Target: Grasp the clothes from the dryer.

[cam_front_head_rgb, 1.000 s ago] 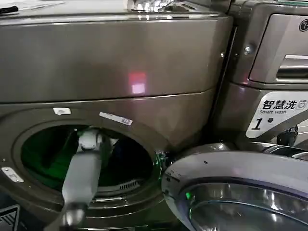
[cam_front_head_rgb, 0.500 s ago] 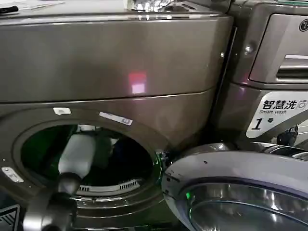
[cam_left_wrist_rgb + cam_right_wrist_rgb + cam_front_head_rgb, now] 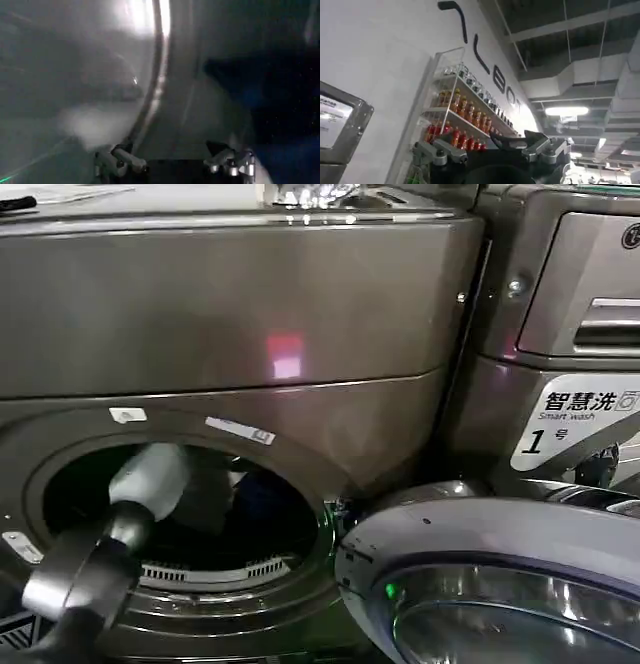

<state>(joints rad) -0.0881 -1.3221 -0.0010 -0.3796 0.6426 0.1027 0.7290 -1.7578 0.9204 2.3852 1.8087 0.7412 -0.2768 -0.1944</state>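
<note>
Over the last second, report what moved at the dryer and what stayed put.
The left arm swung toward the robot's left and reached deeper into the dryer drum, and the green glow inside went out. The left gripper is open, facing the dark navy part of the clothes, with nothing grasped. The open door stayed as it was.

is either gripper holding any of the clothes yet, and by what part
No. The left gripper is open inside the dryer, its fingers apart before the clothes. The right gripper is closed, raised away.
</note>
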